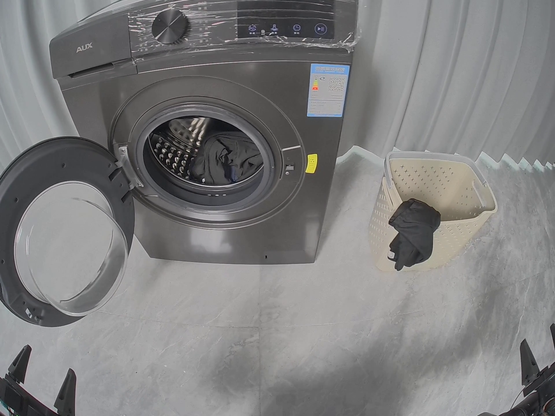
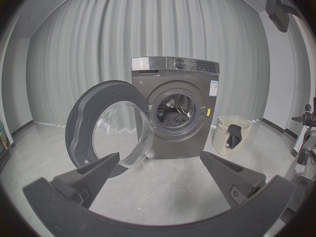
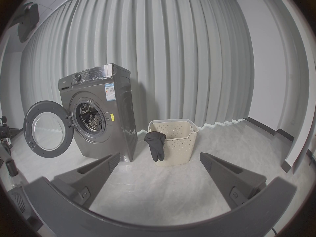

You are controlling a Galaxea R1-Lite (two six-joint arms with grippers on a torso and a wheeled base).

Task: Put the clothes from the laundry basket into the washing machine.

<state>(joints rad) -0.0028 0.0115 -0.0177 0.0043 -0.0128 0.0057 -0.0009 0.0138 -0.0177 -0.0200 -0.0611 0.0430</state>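
A grey front-loading washing machine (image 1: 231, 163) stands ahead with its round door (image 1: 60, 232) swung open to the left. Dark clothes (image 1: 228, 157) lie inside the drum. To its right a cream laundry basket (image 1: 457, 186) sits on the floor, with a black garment (image 1: 413, 232) draped over its front rim. My left gripper (image 1: 41, 377) is low at the near left, open and holding nothing, well short of the door. My right gripper (image 1: 540, 356) is at the near right, open and holding nothing, some way in front of the basket (image 3: 177, 139).
Grey marble-patterned floor (image 1: 300, 330) stretches between me and the machine. Pleated white curtains (image 1: 462, 59) close off the back. The open door (image 2: 108, 125) juts out into the left side of the floor. A wall (image 3: 273, 56) runs along the far right.
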